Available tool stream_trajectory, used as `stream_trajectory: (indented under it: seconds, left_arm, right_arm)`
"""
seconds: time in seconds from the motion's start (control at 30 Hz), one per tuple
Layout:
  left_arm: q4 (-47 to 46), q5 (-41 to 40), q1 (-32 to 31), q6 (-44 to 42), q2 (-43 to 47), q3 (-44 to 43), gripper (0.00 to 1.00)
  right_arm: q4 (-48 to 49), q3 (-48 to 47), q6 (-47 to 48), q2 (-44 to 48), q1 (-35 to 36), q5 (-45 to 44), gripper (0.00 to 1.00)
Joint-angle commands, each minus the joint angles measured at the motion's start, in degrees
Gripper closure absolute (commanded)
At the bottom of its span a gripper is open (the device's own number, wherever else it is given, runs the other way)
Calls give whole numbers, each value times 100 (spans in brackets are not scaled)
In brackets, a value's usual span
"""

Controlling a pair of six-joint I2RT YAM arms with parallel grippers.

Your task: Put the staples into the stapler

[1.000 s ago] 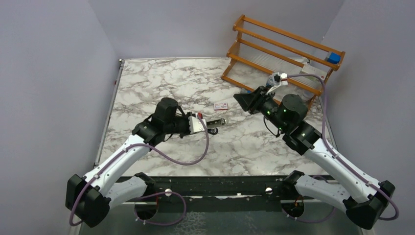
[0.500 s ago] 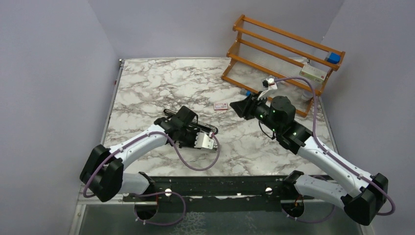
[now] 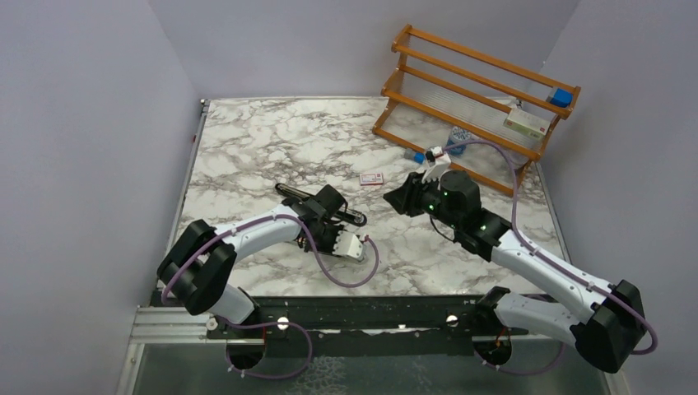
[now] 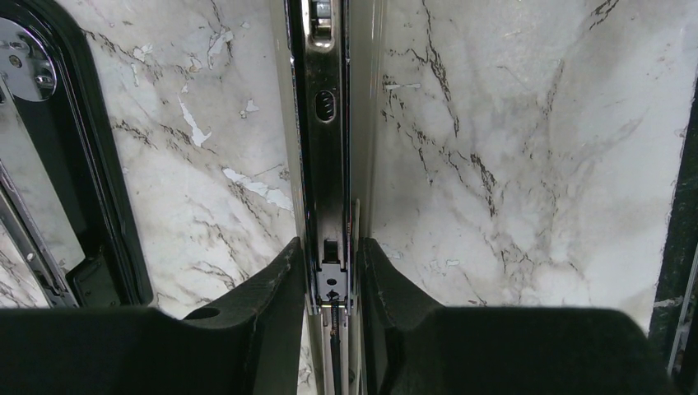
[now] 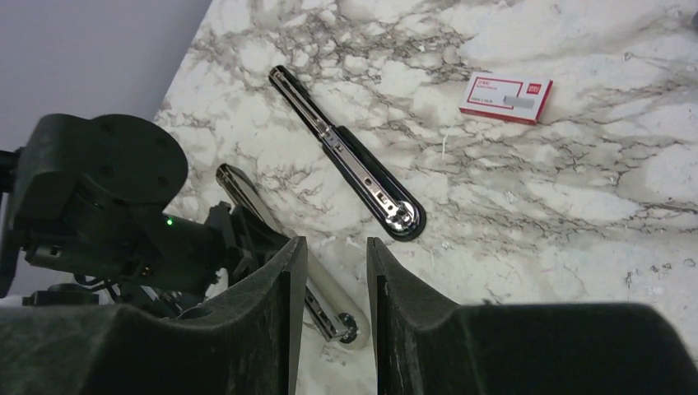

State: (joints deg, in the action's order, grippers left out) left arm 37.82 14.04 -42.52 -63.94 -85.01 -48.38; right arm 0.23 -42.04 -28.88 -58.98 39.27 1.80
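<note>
Two staplers, one black and one grey, lie side by side at mid-table. The black one [image 3: 309, 197] with a chrome end shows in the right wrist view [image 5: 354, 156] and at the left of the left wrist view [image 4: 99, 164]. My left gripper [image 3: 328, 229] is shut on the grey stapler, fingertips [image 4: 280, 271] pressing both sides. That grey stapler also shows in the right wrist view [image 5: 329, 300]. The pink-red staples box [image 3: 372, 178] lies flat on the marble, white label up [image 5: 504, 97]. My right gripper [image 3: 402, 197] hovers right of the staplers, jaws slightly apart and empty [image 5: 332, 280].
A wooden rack [image 3: 477, 82] stands at the back right with a blue item [image 3: 561, 97] and a small box [image 3: 527, 123] on it. A small blue object [image 3: 418, 156] lies by its foot. The black frame [image 3: 370, 309] runs along the near edge.
My left arm folded back and its gripper turned and came down on the grey stapler. My right gripper came down lower, still right of the staplers.
</note>
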Motion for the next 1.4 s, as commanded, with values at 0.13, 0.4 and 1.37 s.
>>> stream_trajectory:
  seconds: [0.13,0.4,1.37]
  left_arm:
    - [-145,-202,-32,6,40,-5,55]
    - [-269,-81,24,182,348,-117,37]
    - [-4755,-4747,1968,6830,3359,933,10]
  right_arm:
    - [-29,384,21,31,11,-42,64]
    - [149,531,195,-118,11,54,63]
    - [1182,91,3950,-2647,1259,2070,49]
